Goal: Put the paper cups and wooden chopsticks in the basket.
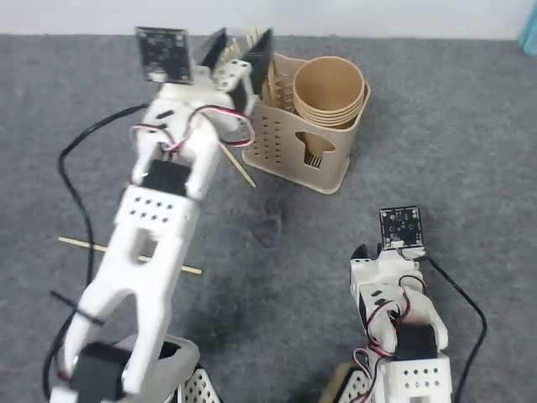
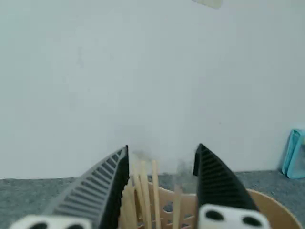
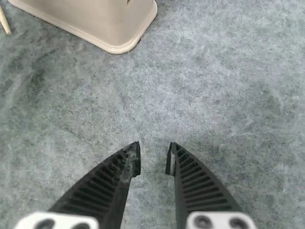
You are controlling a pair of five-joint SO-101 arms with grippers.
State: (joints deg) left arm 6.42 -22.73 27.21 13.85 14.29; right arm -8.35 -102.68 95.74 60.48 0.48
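Observation:
A tan basket (image 1: pixel 289 143) stands at the back of the grey carpet. Stacked paper cups (image 1: pixel 329 84) sit in one compartment and several wooden chopsticks (image 1: pixel 273 80) stand in the other. My left gripper (image 1: pixel 243 42) is open just above those chopsticks (image 2: pixel 143 191), which rise between its jaws (image 2: pixel 162 150). One loose chopstick (image 1: pixel 84 244) lies on the carpet, partly under the left arm. Another (image 1: pixel 241 168) lies by the basket's front corner. My right gripper (image 3: pixel 152 152) hovers low over bare carpet near the front, slightly open and holding nothing, with the basket's base (image 3: pixel 95 19) ahead of it.
A pale wall runs behind the basket. A blue object (image 2: pixel 295 152) stands at the far right edge by the wall. The right arm's body (image 1: pixel 398 336) takes up the front right.

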